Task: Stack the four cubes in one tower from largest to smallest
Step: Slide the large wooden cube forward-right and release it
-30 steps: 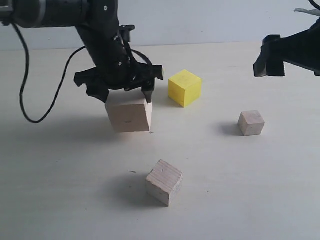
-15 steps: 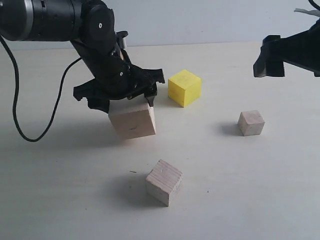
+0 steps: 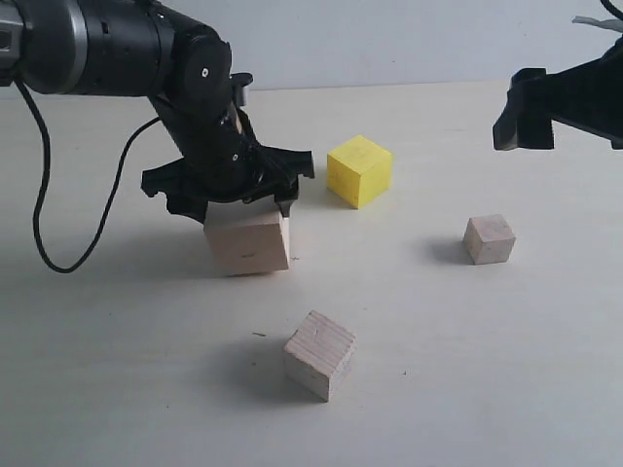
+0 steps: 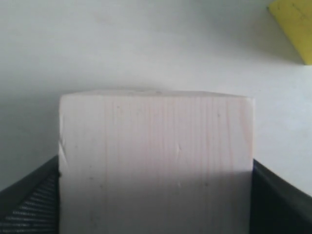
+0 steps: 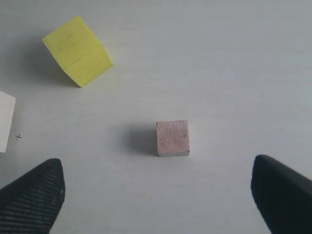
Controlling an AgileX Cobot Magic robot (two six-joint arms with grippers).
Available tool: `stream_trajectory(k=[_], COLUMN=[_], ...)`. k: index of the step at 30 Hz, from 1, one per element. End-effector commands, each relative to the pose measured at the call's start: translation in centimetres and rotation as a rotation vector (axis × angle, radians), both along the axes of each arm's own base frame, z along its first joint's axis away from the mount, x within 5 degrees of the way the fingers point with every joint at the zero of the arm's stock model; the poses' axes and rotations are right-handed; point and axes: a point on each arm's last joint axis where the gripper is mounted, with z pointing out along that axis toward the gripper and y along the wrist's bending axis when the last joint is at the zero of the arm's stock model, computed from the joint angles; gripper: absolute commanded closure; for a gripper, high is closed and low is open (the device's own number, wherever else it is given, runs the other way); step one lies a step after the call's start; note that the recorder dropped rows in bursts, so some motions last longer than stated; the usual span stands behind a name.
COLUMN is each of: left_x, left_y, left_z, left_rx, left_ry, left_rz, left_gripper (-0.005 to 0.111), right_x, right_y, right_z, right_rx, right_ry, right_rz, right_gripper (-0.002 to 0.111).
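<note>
The large wood cube [image 3: 246,243] has been brought down and levelled since the earlier frames, where it was held higher and, a moment ago, tilted. It is now seen upright at the left middle of the table [image 3: 467,370], and its lower edge appears to meet the surface. The left gripper [image 3: 243,206] is clamped on it from above. In the left wrist view a black finger [image 4: 29,204] is pressed against each side of the pale block.

The yellow cube [image 3: 359,170] is placed just right of and farther back than the large one, apart from it. The medium wood cube [image 3: 319,354], marked with grain lines, is set alone at the near middle, turned corner-on. The small wood cube [image 3: 489,239] is found at the right, well apart from the others.

The right gripper [image 3: 524,112] is held in the air at the far right, its fingers [image 5: 31,195] spread wide with nothing between them. The small cube is seen on the table below it. A black cable [image 3: 44,195] is looped down at the far left.
</note>
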Motion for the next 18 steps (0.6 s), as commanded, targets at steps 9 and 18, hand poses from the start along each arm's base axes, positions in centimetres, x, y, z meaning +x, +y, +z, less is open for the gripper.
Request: stream_trajectory(k=[9,18], left_x=[0.49,0.34], left_y=[-1.25,-1.14], left_z=[-0.46,-0.52], left_rx=[-0.002,0.01], left_ry=[-0.021,-0.004], left_rz=[-0.032,-0.03], left_gripper=[0.101,0.038], right_x=[0.11,0.09], right_y=[-0.05,-0.05], right_z=[0.39,0.38], right_rx=[0.005,0.006], right_ry=[-0.031,-0.029], right_rz=[0.005,0.005], right_gripper=[0.011,0.011])
